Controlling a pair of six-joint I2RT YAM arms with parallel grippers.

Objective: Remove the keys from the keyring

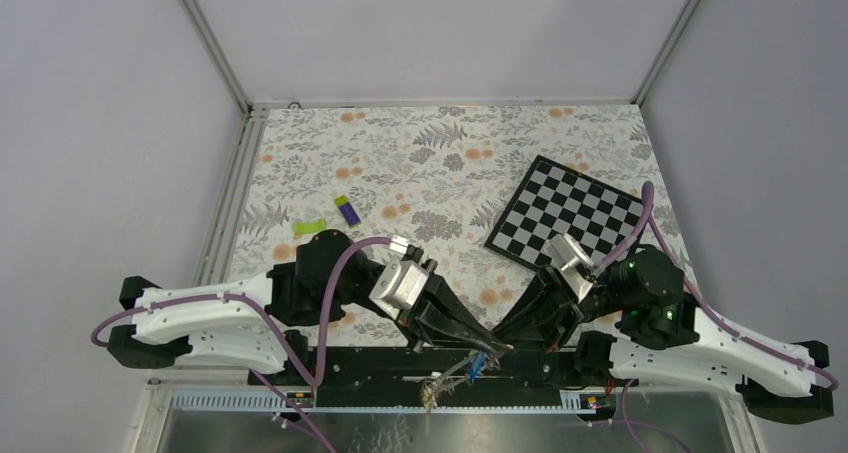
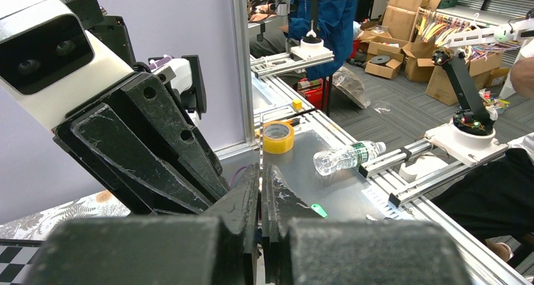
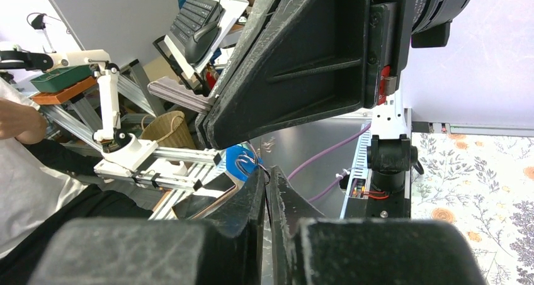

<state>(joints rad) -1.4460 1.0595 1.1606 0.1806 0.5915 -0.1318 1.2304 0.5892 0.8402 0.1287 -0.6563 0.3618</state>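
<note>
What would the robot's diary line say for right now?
left gripper: shut | right gripper: shut | keys: dangling where the grippers meet, over base rail

Keys (image 1: 442, 380) small, but a blue key head shows.

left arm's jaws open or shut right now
Left jaws shut. In the left wrist view its two fingers press together with only a hairline slit between. Whether they pinch anything cannot be told.

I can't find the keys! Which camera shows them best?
The top view: the bunch of keys dangles in plain sight at the bottom. The right wrist view catches a blue key head and metal rings; the left wrist view shows a green key head.
</note>
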